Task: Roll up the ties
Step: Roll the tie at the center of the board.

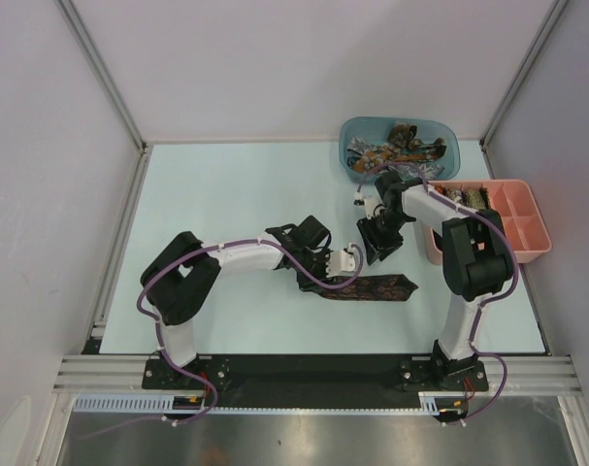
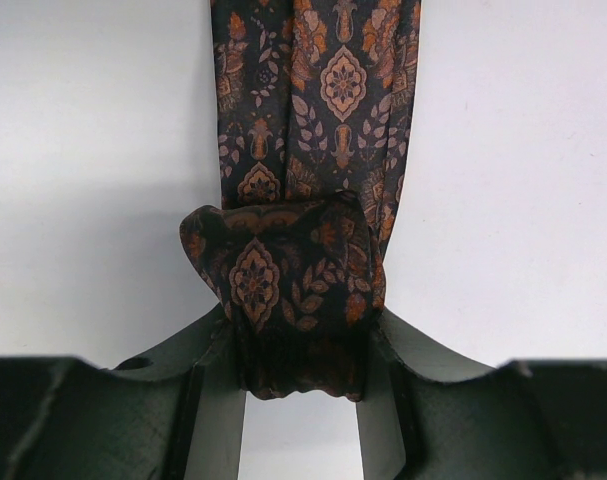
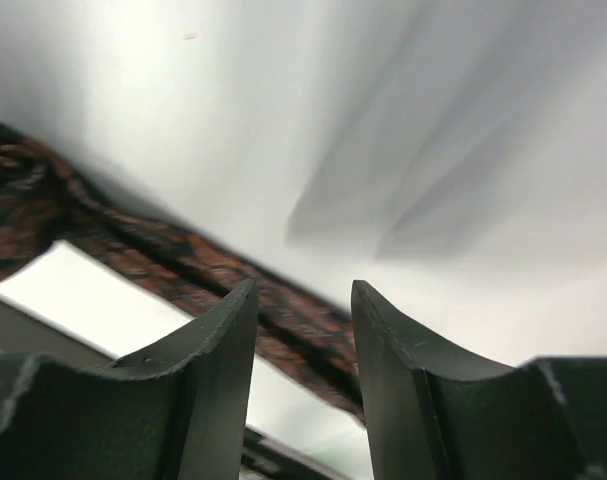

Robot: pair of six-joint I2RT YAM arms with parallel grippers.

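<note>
Soft, slippery cloth, the brown tie [image 2: 323,100] likely unrolls unless pinched across its rolled end, where the left claw [image 2: 303,340] clamps it; the right claw [image 3: 303,300] gapes empty.

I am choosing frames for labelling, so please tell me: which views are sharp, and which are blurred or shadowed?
Top external: evenly lit and sharp, only soft shadows on the table. Left wrist: the patterned tie is crisp between the dark, underexposed fingers. Right wrist: blurred; the tie smears, and soft grey shadows streak the table.
</note>
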